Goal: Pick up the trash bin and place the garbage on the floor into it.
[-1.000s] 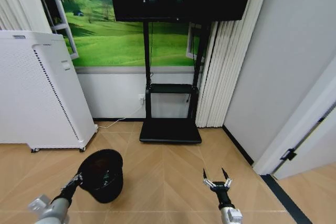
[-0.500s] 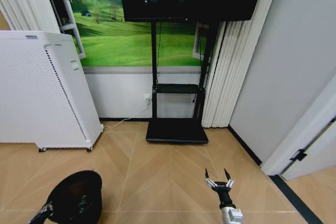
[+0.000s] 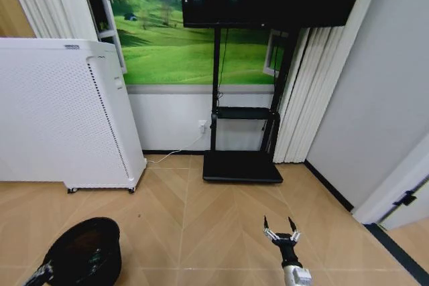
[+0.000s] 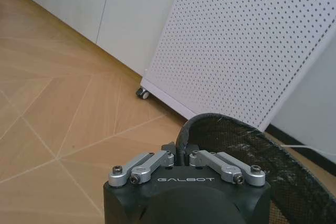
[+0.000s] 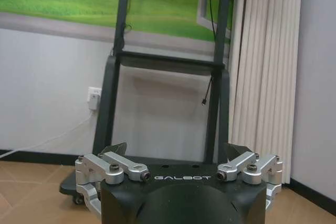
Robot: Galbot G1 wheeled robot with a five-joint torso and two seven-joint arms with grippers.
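Here the left hand [image 4: 181,157] sits at the lower left corner of the head view, its fingers pinched tight on the near rim of the trash bin [image 3: 84,254]. In the left wrist view the two finger linkages meet at the middle, and the bin's curved black rim rises between them, with the mesh wall spreading away to the lower right of that frame. The bin is tipped, its dark mouth turned up toward the head camera, and it shows above the floor [image 3: 208,219] in the lower left of the head view.

The right hand [image 3: 281,224] is at the bottom of the head view, right of centre, held out over bare chevron planks. Its two dark pointed fingertips stand wide apart and hold nothing; the right wrist view shows the same spread, one tip at each side of the frame.

Behind the bin, a tall white perforated appliance on wheels [image 3: 64,115] fills the left of the head view. A black screen stand [image 3: 241,165] rises at centre against a wall with a green landscape picture [image 3: 167,38].
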